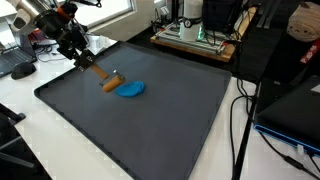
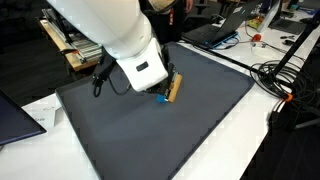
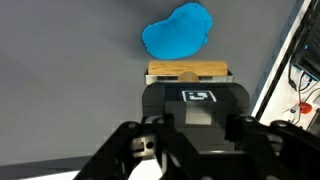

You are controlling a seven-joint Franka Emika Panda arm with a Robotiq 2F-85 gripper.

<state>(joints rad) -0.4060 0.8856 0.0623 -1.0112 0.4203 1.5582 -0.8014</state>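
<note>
Claw (image 3: pixel 190 108) clenched on the wooden tool (image 3: pixel 188 72), gripping its near end. Tool slants down to the dark mat (image 3: pixel 60 80). Wood looks stiff, light and sturdy, and the handle end seems the right hold. Just past its tip lies a blue lump (image 3: pixel 178 32), likely soft and pliable. Whether they touch, cannot tell.

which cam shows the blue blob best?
Wrist view: the blue blob sits at the top, whole outline clear, just beyond the wooden tool. In an exterior view the blob is small but whole; in an exterior view only a sliver shows.
</note>
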